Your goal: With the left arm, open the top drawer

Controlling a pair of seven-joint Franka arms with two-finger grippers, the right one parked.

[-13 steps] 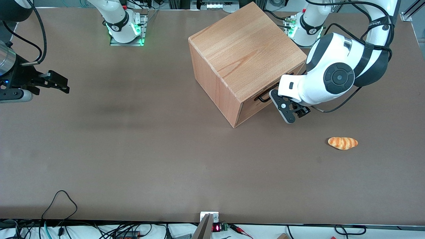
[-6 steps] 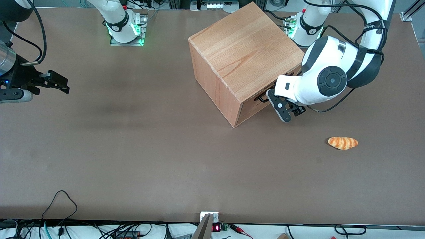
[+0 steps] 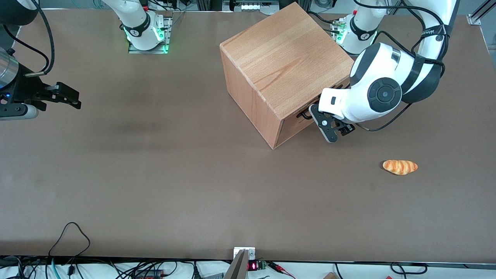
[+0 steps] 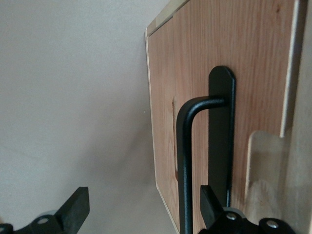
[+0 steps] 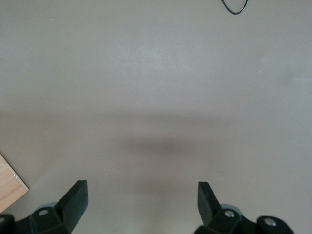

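- Two dark fingers of the left arm's gripper (image 4: 141,209) stand wide apart, with the black bar handle (image 4: 184,161) passing between them, close to one finger (image 4: 210,204) and not yet clamped.
- Seen from the front, the gripper (image 3: 323,122) sits right at the cabinet's drawer face, on the side turned toward the working arm's end of the table.
- Judging by the flush front, the top drawer (image 4: 214,73) is still shut inside the beech cabinet (image 3: 285,66).
- Risk: the handle sits off-centre in the gap, so closing could nudge the bar sideways or catch only its bend; a pull off the drawer's line could drag the whole cabinet across the table (image 3: 155,174) rather than slide the drawer.
- The handle is smooth matte metal, a round bar bent at its end into a flat rounded mounting plate; the drawer front is pale, straight-grained wood with a thin lighter edge.
- A bread roll (image 3: 400,167), glossy and ridged, lies well apart, nearer the front camera.
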